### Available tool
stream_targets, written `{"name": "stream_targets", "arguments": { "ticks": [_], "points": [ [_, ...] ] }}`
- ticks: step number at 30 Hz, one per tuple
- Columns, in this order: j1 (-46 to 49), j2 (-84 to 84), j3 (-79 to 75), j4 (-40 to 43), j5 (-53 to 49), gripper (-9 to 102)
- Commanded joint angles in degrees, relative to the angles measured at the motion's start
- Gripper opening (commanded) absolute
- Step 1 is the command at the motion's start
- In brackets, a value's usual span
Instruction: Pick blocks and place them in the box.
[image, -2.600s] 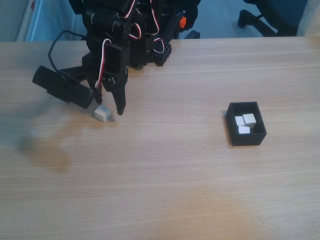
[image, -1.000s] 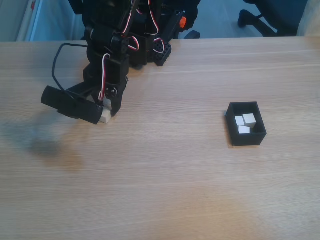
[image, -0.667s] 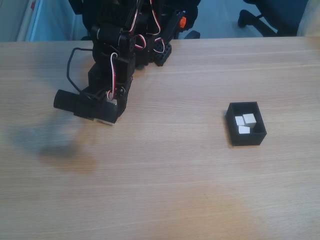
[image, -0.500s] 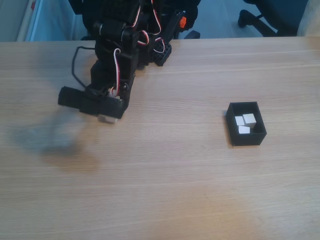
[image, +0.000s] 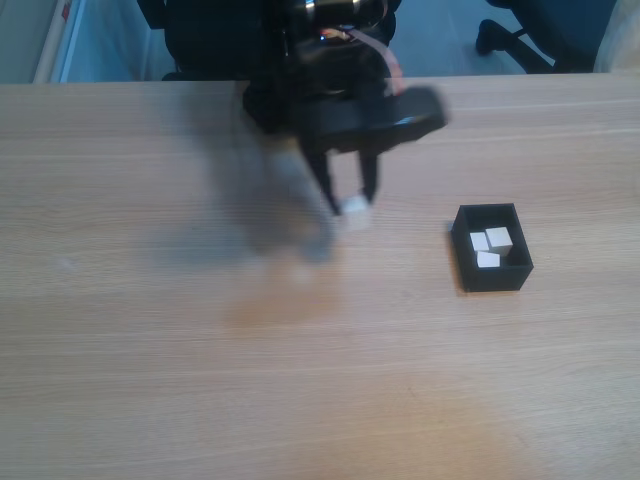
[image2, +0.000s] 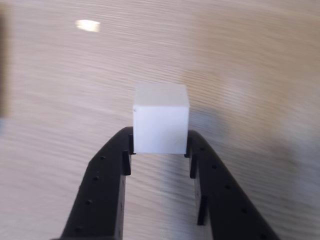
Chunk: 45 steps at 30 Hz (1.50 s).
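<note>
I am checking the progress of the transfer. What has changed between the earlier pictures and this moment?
The gripper closed on the white block that lay at the left of the table in the fixed view, lifted it, and swung right toward the black box. It now holds the block between its fingertips, short of the box. The box and the three blocks inside stayed as they were.

Gripper (image2: 160, 147) pts down, blurred, both fingers (image2: 107, 190) clamped on white block (image2: 161, 124).
</note>
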Motion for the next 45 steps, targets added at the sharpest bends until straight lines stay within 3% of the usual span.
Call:
{"name": "stream_targets", "arguments": {
  "ticks": [1,7,16,22,28,34,37,40,45],
  "points": [
    [-9.05,2.90,-1.49,-1.67,1.14,3],
    [-20.74,0.62,-4.22,-5.27,2.99,2],
    [-26.81,-12.57,-14.50,-7.82,4.13,1],
    [-26.63,-17.67,-17.14,-9.67,4.48,3],
    [-25.49,-20.04,-17.14,-11.95,5.27,14],
    [-25.31,-21.01,-17.58,-12.83,5.71,18],
    [-24.52,-20.21,-17.75,-11.43,6.77,13],
    [-22.32,-16.79,-16.44,-8.00,8.70,0],
    [-15.38,-4.83,-9.67,1.32,7.03,0]
  ]
}}
